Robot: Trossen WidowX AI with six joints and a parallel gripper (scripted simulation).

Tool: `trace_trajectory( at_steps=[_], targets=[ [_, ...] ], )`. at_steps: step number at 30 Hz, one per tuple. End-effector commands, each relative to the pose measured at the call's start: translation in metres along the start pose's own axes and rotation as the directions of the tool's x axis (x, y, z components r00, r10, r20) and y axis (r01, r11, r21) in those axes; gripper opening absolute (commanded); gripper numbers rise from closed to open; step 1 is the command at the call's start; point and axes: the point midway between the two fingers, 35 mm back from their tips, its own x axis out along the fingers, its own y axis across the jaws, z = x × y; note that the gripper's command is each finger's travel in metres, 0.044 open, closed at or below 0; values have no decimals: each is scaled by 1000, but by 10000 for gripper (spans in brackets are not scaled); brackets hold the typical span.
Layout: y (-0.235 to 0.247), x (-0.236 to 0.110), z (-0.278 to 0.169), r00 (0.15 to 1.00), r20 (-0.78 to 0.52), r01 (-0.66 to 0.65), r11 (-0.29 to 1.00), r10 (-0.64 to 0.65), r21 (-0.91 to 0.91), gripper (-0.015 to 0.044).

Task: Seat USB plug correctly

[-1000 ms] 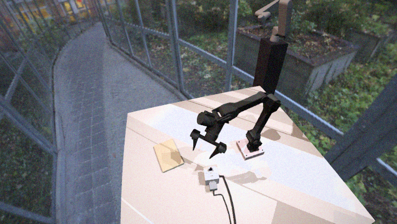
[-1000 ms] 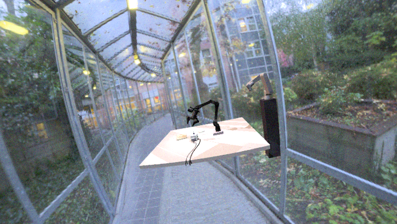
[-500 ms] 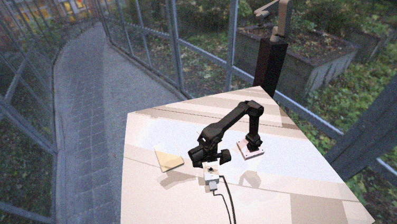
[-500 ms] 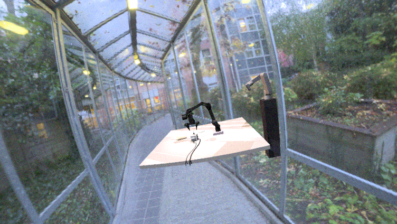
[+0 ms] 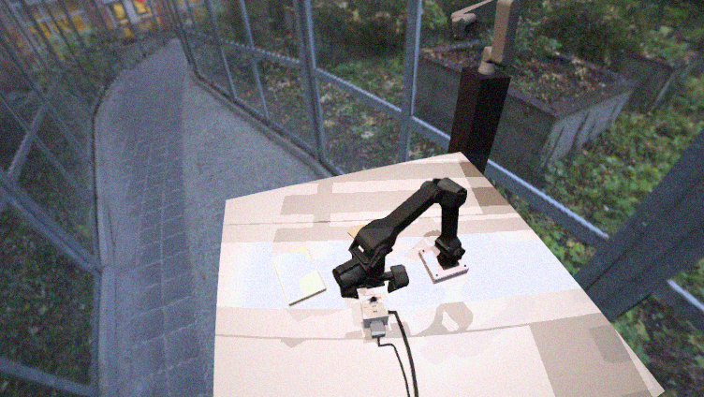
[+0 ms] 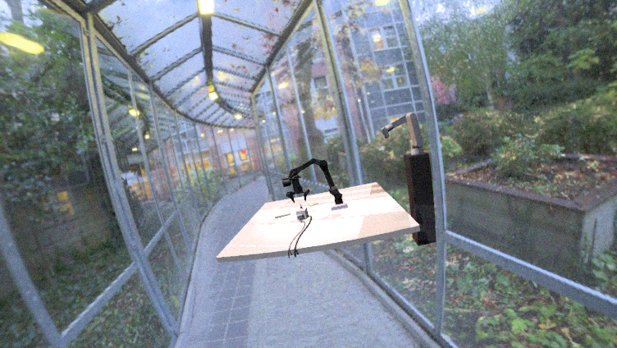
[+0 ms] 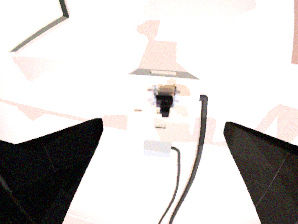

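Observation:
The white power cube (image 5: 373, 311) (image 6: 301, 213) (image 7: 152, 108) stands on the table (image 5: 492, 345) (image 6: 367, 220) near its middle. A small dark USB plug (image 5: 374, 299) (image 7: 164, 102) sticks up from the socket on top of the cube. How deep it sits is too small to tell. My gripper (image 5: 371, 288) (image 6: 298, 198) (image 7: 164, 125) hangs above the cube, pointing down at it, open wide and empty. In the wrist view the plug lies midway between the two fingers and well below them.
A grey plug (image 5: 377, 328) (image 7: 157, 147) sits in the cube's front face. Two black cables (image 5: 403, 355) (image 7: 193, 169) run to the table's front edge. A yellow notepad (image 5: 298, 278) lies left of the cube and a small tan pad (image 5: 356, 229) behind it. The arm's base plate (image 5: 442, 269) is to the right. A dark post (image 5: 477, 113) stands at the back corner.

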Motion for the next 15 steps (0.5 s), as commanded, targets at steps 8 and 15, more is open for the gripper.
trace_trajectory(
  at_steps=[8,15],
  targets=[
    [-1,13,1,1000,8,5,1000,-5,-4,440],
    [-1,21,1,1000,8,5,1000,-5,-4,440]
  ],
)
